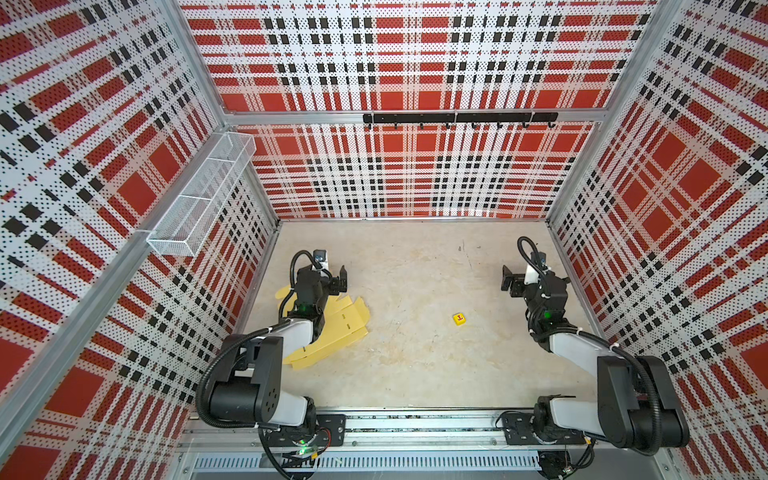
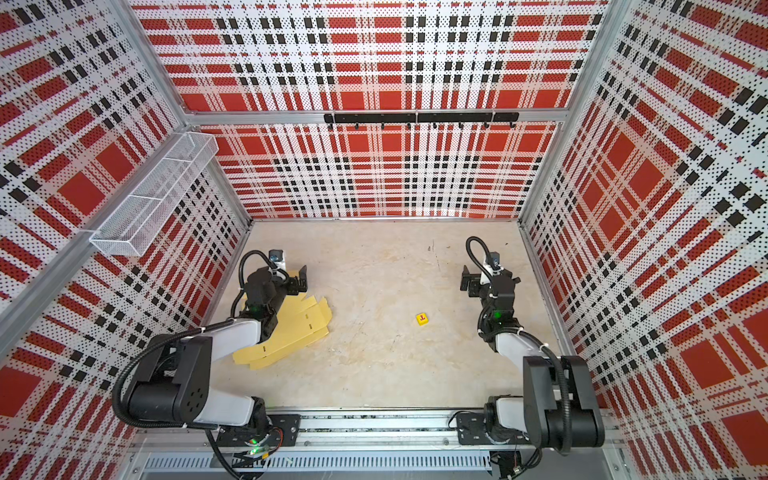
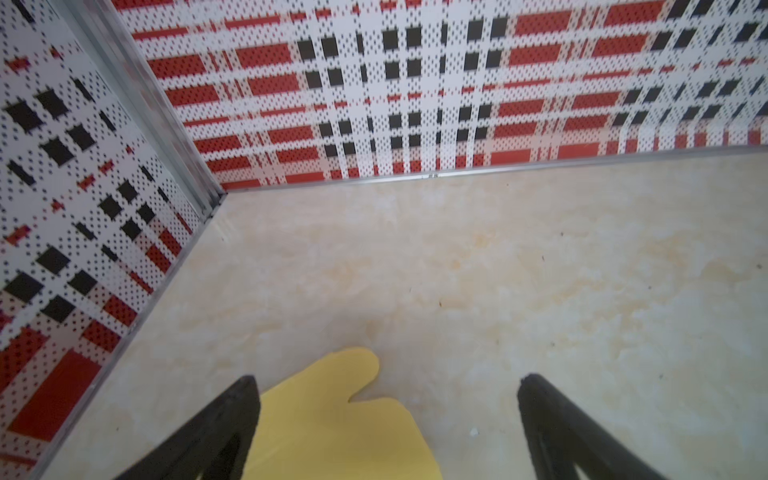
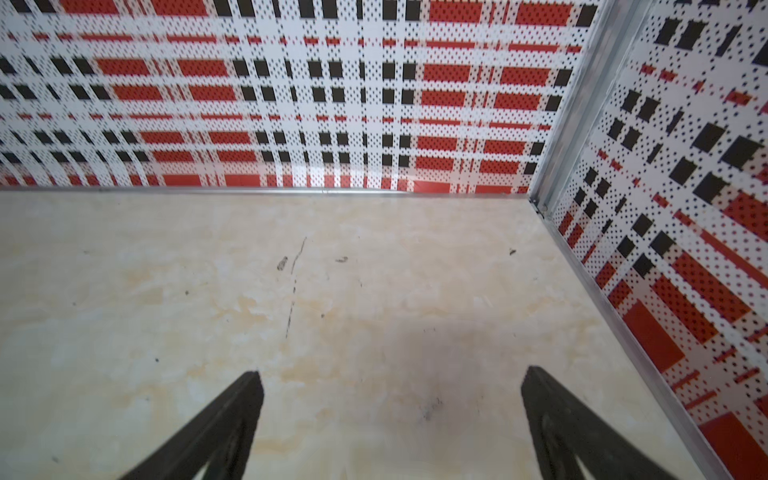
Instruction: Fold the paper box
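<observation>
The paper box (image 1: 347,326) (image 2: 305,328) is a pale yellow die-cut sheet with flaps and slots. It lies flat on the left of the table, partly hidden under my left arm. My left gripper (image 1: 326,279) (image 3: 384,380) hovers open over the sheet's far end. One rounded flap (image 3: 332,415) shows between its fingers, nearer one of them and untouched. On the right side my right gripper (image 1: 534,279) (image 4: 390,374) is open over bare table, with nothing between its fingers.
A tiny yellow cube with a red letter (image 1: 459,318) (image 2: 422,318) sits on the table right of centre. A wire mesh basket (image 1: 199,199) hangs on the left wall and a black hook rail (image 1: 457,118) on the back wall. Plaid walls enclose three sides.
</observation>
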Tool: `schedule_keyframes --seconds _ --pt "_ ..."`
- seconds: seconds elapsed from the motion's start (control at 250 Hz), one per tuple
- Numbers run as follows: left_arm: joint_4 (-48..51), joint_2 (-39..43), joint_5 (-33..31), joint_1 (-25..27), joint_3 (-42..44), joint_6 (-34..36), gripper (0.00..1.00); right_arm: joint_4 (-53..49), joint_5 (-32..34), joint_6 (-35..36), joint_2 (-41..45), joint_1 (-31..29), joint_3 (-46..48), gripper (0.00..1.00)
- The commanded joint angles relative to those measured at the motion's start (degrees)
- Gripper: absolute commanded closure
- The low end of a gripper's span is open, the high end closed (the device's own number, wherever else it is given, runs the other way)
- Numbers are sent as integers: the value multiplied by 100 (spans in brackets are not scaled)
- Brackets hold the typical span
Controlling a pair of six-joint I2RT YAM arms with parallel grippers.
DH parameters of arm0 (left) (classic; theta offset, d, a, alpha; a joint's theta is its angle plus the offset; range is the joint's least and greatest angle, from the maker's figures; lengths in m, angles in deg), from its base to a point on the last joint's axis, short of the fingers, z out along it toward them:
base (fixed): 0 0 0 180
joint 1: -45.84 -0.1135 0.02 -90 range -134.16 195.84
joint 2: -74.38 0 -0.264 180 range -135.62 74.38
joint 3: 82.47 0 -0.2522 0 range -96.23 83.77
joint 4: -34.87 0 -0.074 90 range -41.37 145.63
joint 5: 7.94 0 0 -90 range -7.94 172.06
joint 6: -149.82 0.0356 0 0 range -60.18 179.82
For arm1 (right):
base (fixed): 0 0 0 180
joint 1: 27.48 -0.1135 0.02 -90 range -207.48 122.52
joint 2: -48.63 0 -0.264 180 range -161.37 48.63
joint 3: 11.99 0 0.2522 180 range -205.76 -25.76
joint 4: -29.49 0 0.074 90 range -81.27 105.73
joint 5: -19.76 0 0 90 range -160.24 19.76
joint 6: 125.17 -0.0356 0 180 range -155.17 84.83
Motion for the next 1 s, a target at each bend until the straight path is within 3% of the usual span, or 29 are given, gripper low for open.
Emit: schedule_keyframes --seconds 0.0,0.112,0.184,0.316,0.46,0.644,0.996 --pt "1840 220 -226 41 -893 -302 1 -1378 -236 -693 -34 -205 -751 0" --pt "3487 131 -505 31 -1879 -868 1 -2716 102 -1408 -489 -651 -1817 0" --pt "4297 90 -559 -24 -2282 -1039 0 -3512 -51 -1947 -910 -855 -2547 0" --pt "4391 97 -111 -394 -2323 -1427 1 -4047 -36 -2651 -1582 -1401 -3342 0" --pt "4670 -28 384 -688 -2467 -1789 0 -4670 -203 -2953 -2330 -1931 -4279 0" --pt "4654 -154 1052 -743 -2514 -2000 1 -5053 -948 -3512 -3087 -2204 -5038 0" --pt "4726 -297 1053 -763 -2658 -1985 1 -5453 -1798 -3565 -3539 -2439 -5651 0"
